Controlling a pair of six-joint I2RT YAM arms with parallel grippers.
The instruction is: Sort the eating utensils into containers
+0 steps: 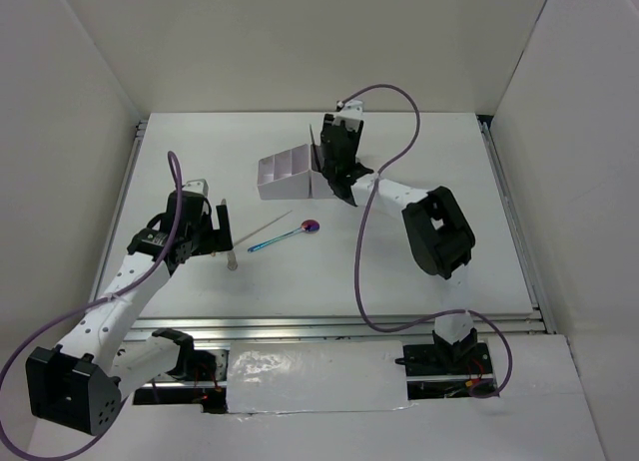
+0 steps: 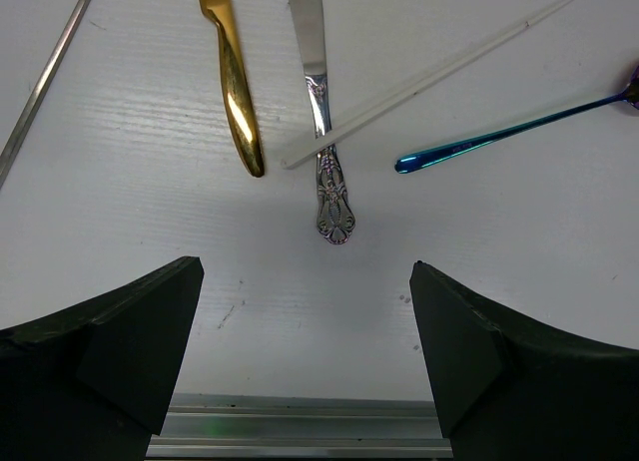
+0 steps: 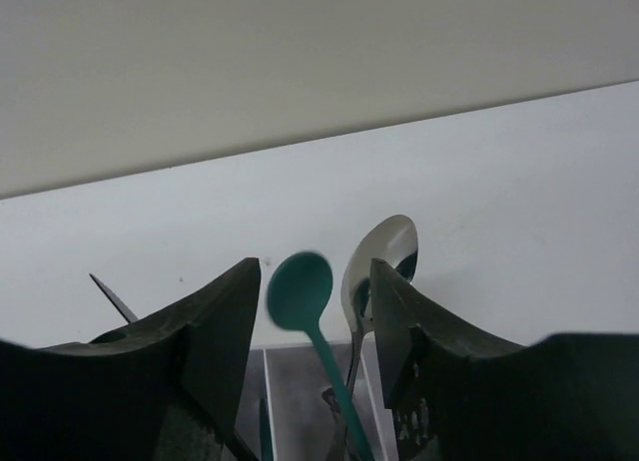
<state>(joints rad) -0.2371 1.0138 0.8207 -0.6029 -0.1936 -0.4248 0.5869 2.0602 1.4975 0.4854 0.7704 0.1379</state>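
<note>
My right gripper (image 1: 335, 168) hangs over the right end of the white organizer box (image 1: 283, 178). Its jaws (image 3: 316, 267) stand apart, open, with a teal spoon (image 3: 301, 292) upright and blurred between them, touching neither finger. A silver spoon (image 3: 385, 249) stands in the same compartment, and a dark pointed tip (image 3: 110, 294) shows at the left. My left gripper (image 2: 306, 273) is open and empty above the table. Ahead of it lie a gold-handled piece (image 2: 237, 94), a silver ornate handle (image 2: 325, 157), a clear stick (image 2: 439, 72), an iridescent blue spoon (image 2: 499, 137) and a thin silver stick (image 2: 40, 87).
The iridescent spoon (image 1: 286, 235) lies mid-table, right of the left gripper (image 1: 207, 229). The clear stick crosses over the silver handle. An aluminium rail (image 2: 300, 421) runs along the near table edge. White walls close in the back and both sides.
</note>
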